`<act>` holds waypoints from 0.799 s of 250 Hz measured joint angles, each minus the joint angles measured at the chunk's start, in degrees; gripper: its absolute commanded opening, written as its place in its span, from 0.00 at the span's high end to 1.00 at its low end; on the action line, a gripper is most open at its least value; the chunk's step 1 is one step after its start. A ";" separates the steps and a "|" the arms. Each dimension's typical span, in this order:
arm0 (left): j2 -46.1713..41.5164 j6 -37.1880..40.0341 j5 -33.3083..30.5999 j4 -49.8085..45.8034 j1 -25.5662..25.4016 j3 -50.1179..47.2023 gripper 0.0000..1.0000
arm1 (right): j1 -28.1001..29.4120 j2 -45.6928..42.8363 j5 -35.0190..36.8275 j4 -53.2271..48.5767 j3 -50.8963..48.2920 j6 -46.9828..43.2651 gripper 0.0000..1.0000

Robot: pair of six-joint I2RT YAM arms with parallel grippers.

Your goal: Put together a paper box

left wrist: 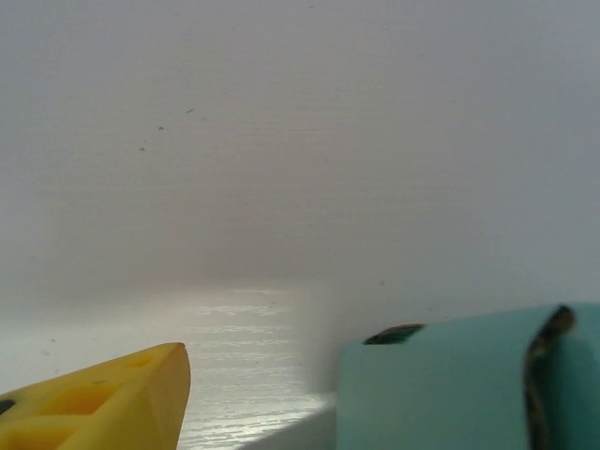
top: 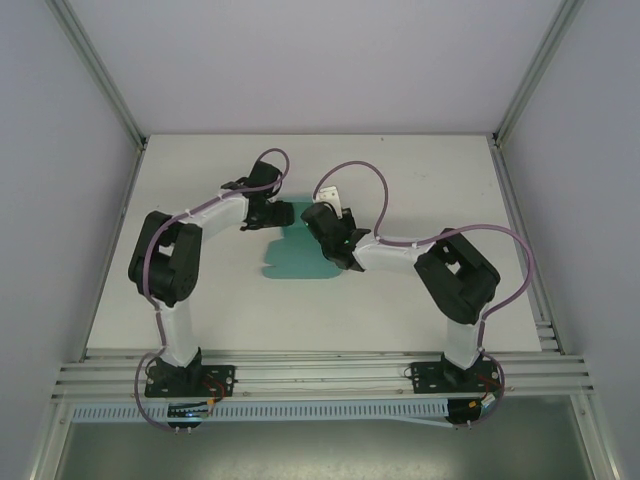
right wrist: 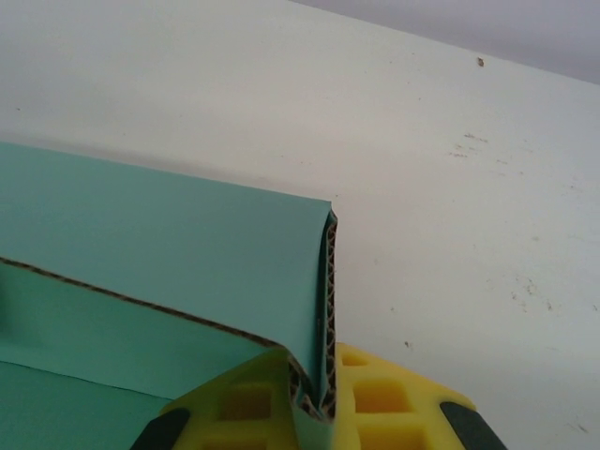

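Note:
The paper box [top: 298, 258] is a teal-green corrugated card lying partly flat on the white table, mid-table between the two arms. My right gripper [top: 338, 243] sits at its right edge. In the right wrist view its yellow fingers [right wrist: 394, 403] are shut on a folded-up flap of the paper box [right wrist: 169, 244], pinching a doubled wall that stands upright. My left gripper [top: 277, 214] hovers at the card's far left corner. One of its yellow fingers [left wrist: 122, 403] shows low on the left, apart from a raised teal flap [left wrist: 441, 394] on the right, with bare table between them.
The white table [top: 200, 300] is ringed by aluminium frame posts [top: 100, 70] and plain walls. A slotted rail [top: 320, 370] carries both arm bases at the near edge. Purple cables loop above each arm.

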 measured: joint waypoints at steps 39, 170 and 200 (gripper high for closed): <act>-1.88 1.38 0.96 1.14 -0.13 -0.59 0.39 | 0.00 -0.04 0.28 0.07 0.02 0.02 1.00; 1.09 2.91 -4.90 4.98 -0.70 -0.59 0.63 | 0.04 -0.07 -0.81 -0.85 -0.02 0.02 1.00; 1.40 2.91 -5.11 6.58 -0.79 -0.74 0.66 | 0.04 -0.07 -0.61 -0.81 -0.02 0.09 1.00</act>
